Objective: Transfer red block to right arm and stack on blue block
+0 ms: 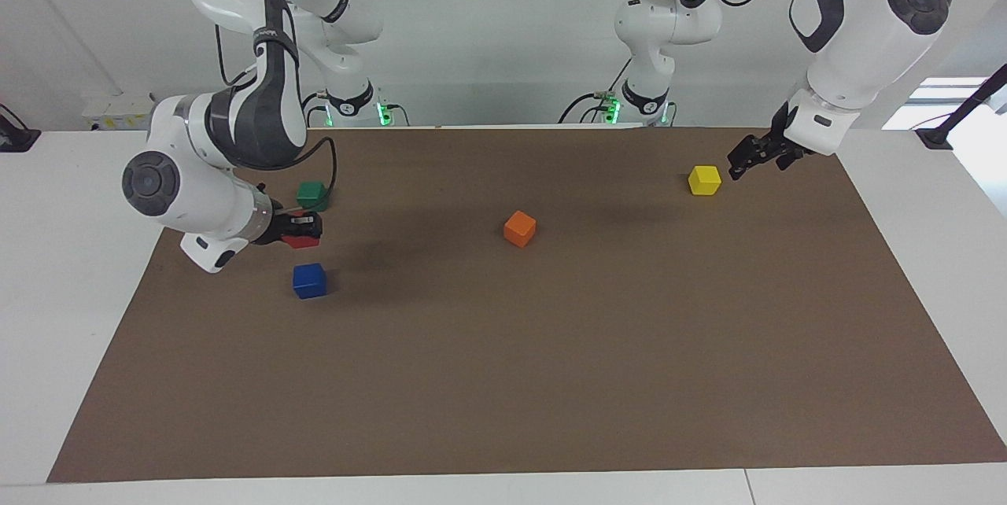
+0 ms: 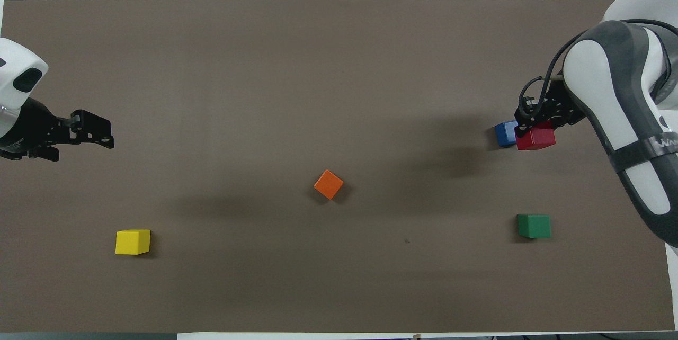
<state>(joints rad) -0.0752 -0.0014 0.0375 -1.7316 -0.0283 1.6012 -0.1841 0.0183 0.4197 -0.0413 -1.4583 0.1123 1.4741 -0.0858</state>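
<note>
Item: our right pincer (image 1: 308, 231) clamps the red block (image 1: 300, 240) near the blue block (image 1: 310, 281); we should centre squarely, lower gently; left pincer (image 1: 743, 161) waits wide.

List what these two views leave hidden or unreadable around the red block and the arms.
- Red block, facing view: mostly covered by the right claw shut on it.
- Blue block, overhead view: one edge covered by the red block held above it.
- Gap between red and blue block: the overhead view cannot give it.
- Right arm, overhead view: cut off by the frame edge.
- Left claw, waiting beside the yellow block: open.
</note>
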